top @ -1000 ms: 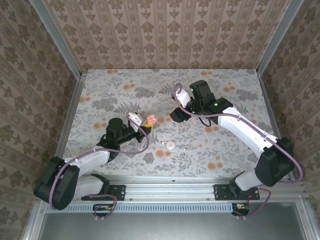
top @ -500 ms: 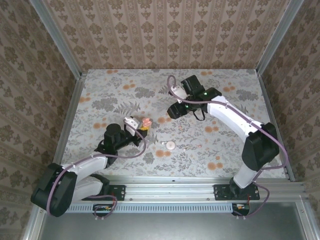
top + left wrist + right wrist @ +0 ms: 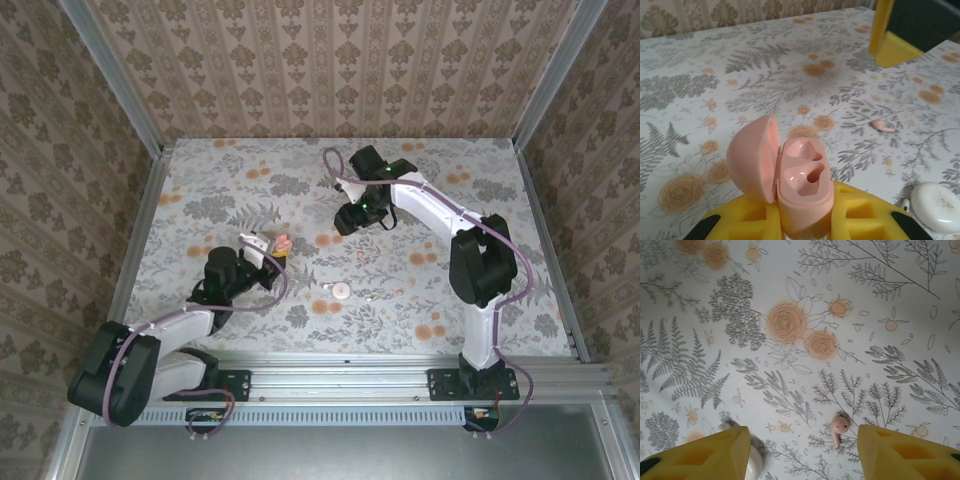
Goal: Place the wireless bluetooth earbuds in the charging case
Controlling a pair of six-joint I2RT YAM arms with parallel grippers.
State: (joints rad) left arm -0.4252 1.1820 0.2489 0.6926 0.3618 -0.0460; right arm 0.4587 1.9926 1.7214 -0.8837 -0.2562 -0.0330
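Holder: left gripper (image 3: 805,222), yellow-padded, pinching the salmon-pink plastic clamshell charging case (image 3: 802,185) by its base, probably to steady it for loading. Lid hinged open at the left. Both sockets are empty and face up, and the long axis runs away from the gripper.

Loose part: small pink earbud (image 3: 838,428) lying on the floral-print surface (image 3: 880,300), rounded head away, stem toward the right gripper (image 3: 800,450). Its fingers stand spread either side, seemingly placed to close across the narrow width.
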